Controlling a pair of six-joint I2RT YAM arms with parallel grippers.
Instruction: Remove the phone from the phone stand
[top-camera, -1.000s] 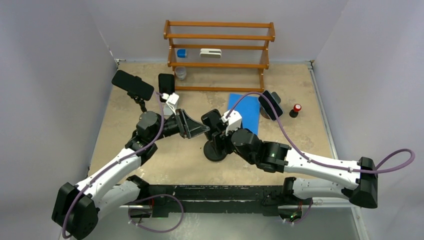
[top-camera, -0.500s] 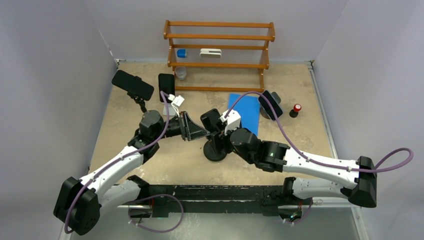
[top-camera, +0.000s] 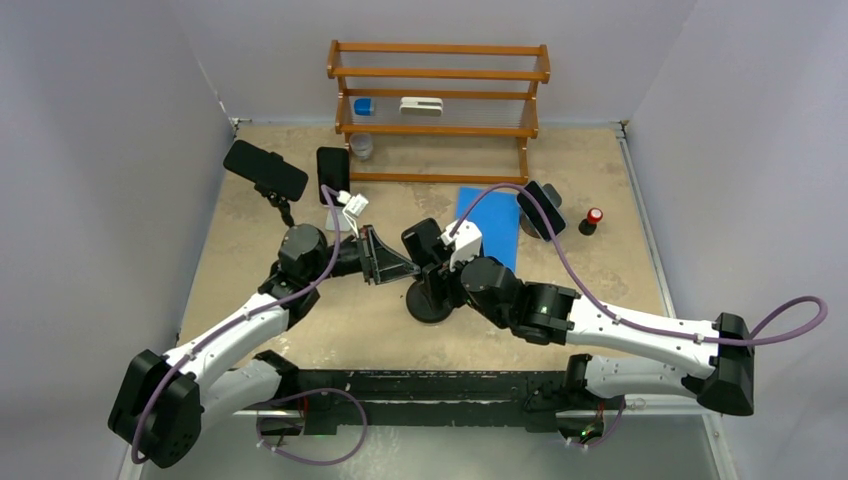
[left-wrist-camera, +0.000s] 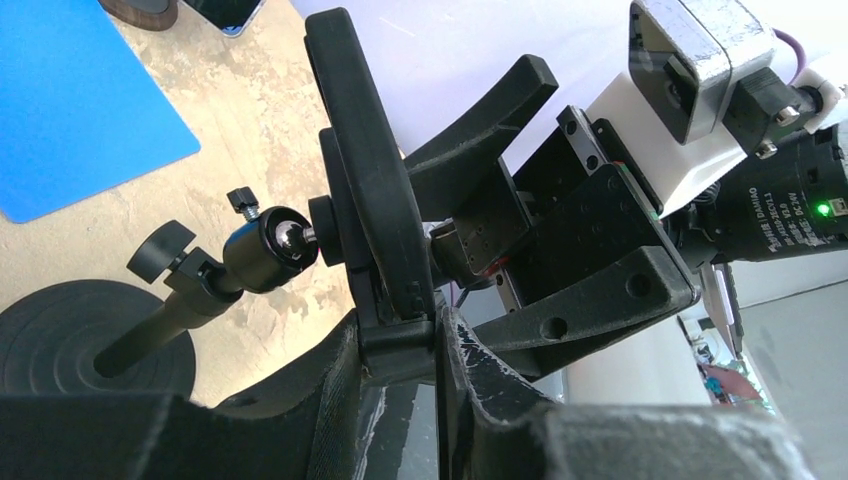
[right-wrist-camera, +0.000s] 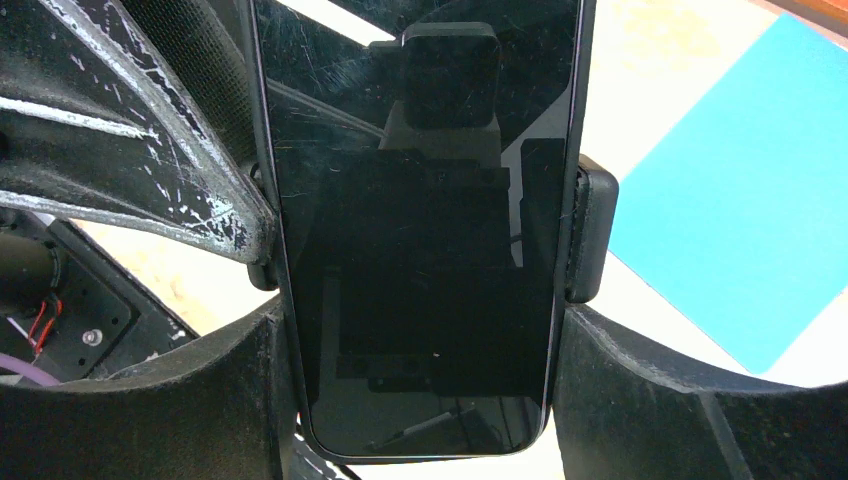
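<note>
A black phone (right-wrist-camera: 420, 230) with a dark screen sits in the clamp of a black phone stand (top-camera: 430, 301) at the table's middle. The clamp's side tabs (right-wrist-camera: 590, 235) press on both long edges. My right gripper (right-wrist-camera: 425, 400) is shut on the phone's lower end, one finger on each edge just below the tabs. My left gripper (left-wrist-camera: 437, 335) is shut on the clamp's side piece from the left; there the phone (left-wrist-camera: 365, 180) shows edge-on above the ball joint (left-wrist-camera: 270, 240). In the top view both grippers, left (top-camera: 400, 262) and right (top-camera: 438, 262), meet at the phone (top-camera: 424, 240).
A blue mat (top-camera: 490, 225) lies behind the stand. Other phones on stands are at the back left (top-camera: 265, 170), (top-camera: 333, 170) and the right (top-camera: 540, 210). A small red object (top-camera: 594, 216) and a wooden shelf (top-camera: 440, 100) stand farther back.
My left arm has shifted a little toward the stand. The right arm, phone and stand have hardly moved.
</note>
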